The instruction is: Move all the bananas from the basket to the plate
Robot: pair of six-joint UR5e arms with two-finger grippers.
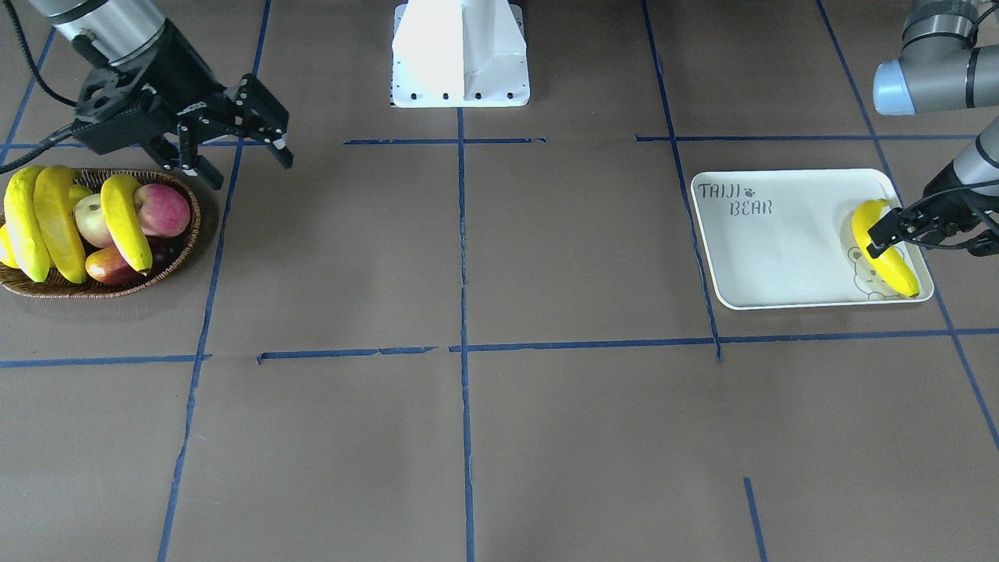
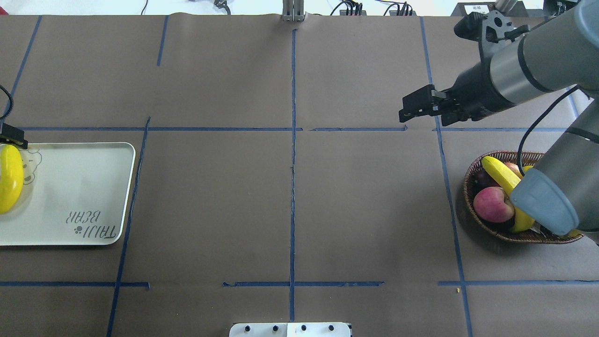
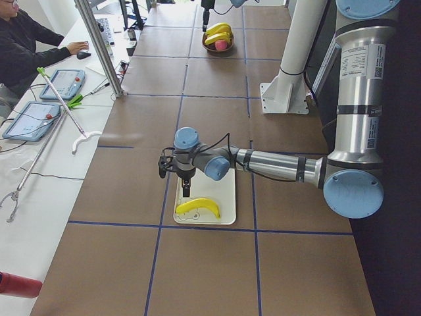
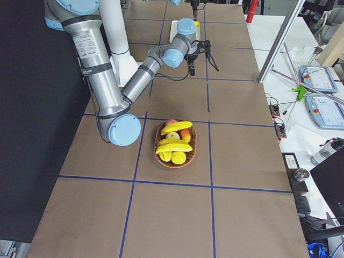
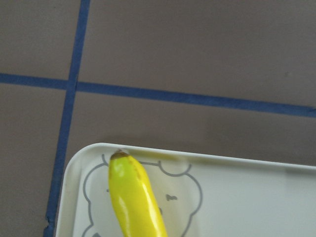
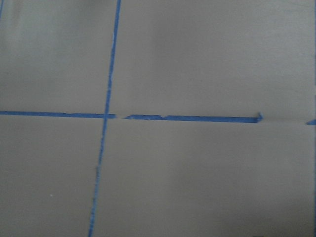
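Bananas (image 1: 58, 222), three of them, are lying across the apples (image 1: 160, 209) in the basket (image 1: 94, 290) at the front view's left, and the right gripper (image 1: 250, 170) is hanging raised over the table near the basket, on its plate side, with fingers spread and nothing between them. They are looking light, stiff and glossy, so I am judging a pinch across the thick middle, square to the curve, as the surest hold. At the right a fourth banana (image 1: 886, 254) is resting on the plate (image 1: 780, 250) under the left gripper (image 1: 897, 232), which is open and not clamping it.
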